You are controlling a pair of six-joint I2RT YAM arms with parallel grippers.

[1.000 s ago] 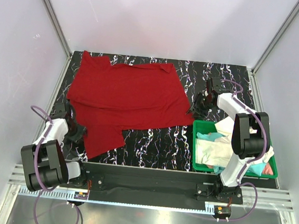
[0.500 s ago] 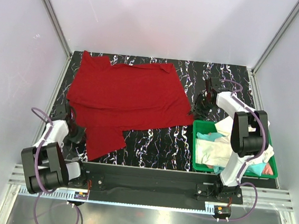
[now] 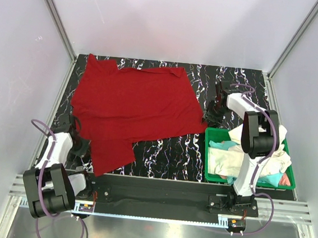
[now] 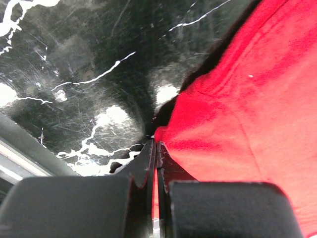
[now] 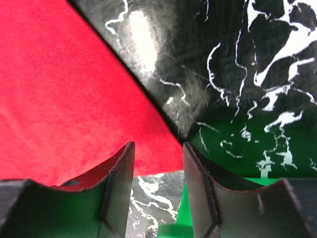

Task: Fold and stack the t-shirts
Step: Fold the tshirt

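The deep red t-shirt (image 3: 132,102) lies spread flat over the black marbled tabletop (image 3: 170,151), and the left pincer (image 4: 155,147) is pressed together at its near left edge, pinching a sliver of red cloth. The right pincer (image 5: 157,148) is spread, its fingers either side of the shirt's near right corner, just beside the green bin (image 3: 207,152). That bin holds a crumpled cream-white t-shirt (image 3: 228,158), a teal t-shirt (image 3: 222,143) and a pinkish t-shirt (image 3: 284,179)

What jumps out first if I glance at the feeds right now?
The big red t-shirt spread over the left and middle of the table. The left gripper is pinching its near-left edge, and a green bin of crumpled shirts sits near-right.
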